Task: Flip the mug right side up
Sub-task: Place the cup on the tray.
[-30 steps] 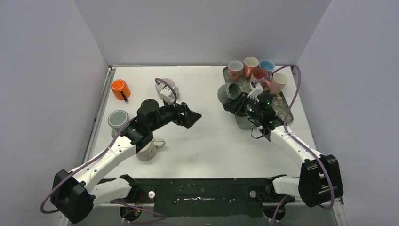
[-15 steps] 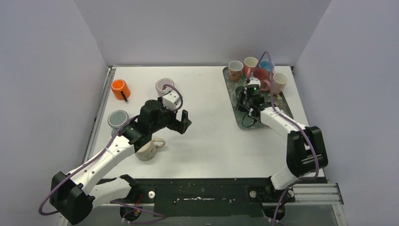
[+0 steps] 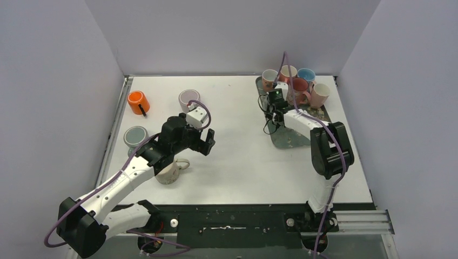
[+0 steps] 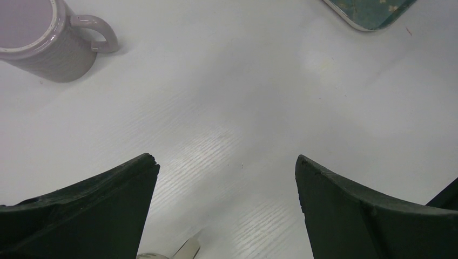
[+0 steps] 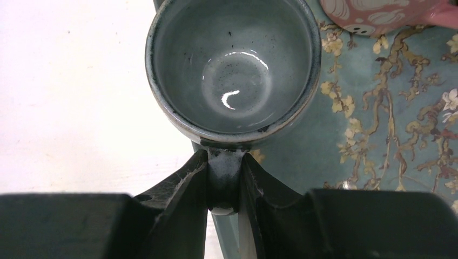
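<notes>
Since a second ago my right arm has swung in and reached toward the back of the tray (image 3: 287,138), and the mug (image 5: 232,70) that was tipped on its side then now shows its mouth straight up at the wrist camera. Right claw (image 5: 224,162) is pinched tight on the mug's handle, fingers closed on it from both sides. The mug is at the tray's left edge, part over the patterned tray and part over the white desk (image 3: 243,162). I can't tell if its base is down or a bit lifted. In the top view the wrist hides it. The left arm has pulled back a little, and the left claw (image 4: 227,167) is spread wide, holding nothing, hanging over bare desk with a lilac mug (image 4: 38,38) off to one side. The other cups (image 3: 294,81) are bunched at the tray's far end, and a pink one is just beside my mug in the wrist view. My read: the flip is basically done, and what's left is to set it flat and let go. Risks are the base catching the tray rim and tipping, or nudging the pink cup on release.
</notes>
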Robot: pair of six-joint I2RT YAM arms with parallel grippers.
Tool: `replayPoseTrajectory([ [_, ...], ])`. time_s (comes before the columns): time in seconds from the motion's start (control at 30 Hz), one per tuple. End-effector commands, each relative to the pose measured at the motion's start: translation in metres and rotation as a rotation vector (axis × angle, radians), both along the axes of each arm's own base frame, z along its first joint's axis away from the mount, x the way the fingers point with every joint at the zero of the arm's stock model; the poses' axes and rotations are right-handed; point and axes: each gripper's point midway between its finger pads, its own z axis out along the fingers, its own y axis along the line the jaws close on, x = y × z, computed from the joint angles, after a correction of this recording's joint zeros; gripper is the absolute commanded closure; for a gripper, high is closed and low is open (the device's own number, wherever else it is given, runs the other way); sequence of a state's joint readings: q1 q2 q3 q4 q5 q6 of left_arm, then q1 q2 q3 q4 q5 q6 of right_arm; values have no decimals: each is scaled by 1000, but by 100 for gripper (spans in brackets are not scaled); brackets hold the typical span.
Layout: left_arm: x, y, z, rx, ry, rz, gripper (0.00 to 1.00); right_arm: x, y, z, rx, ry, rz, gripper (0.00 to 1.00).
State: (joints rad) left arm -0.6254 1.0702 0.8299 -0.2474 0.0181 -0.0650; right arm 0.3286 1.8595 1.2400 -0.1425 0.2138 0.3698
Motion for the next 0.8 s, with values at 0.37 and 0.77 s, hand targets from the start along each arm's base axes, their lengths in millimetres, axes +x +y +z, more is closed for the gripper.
replayPoseTrajectory([
  [0.37,7,13,10,21,-55,47,3,85,-1,44,-14,-258,-133,93],
  [0.77,12,27,3,74,-57,112,3,88,-4,46,-16,-235,-181,66],
])
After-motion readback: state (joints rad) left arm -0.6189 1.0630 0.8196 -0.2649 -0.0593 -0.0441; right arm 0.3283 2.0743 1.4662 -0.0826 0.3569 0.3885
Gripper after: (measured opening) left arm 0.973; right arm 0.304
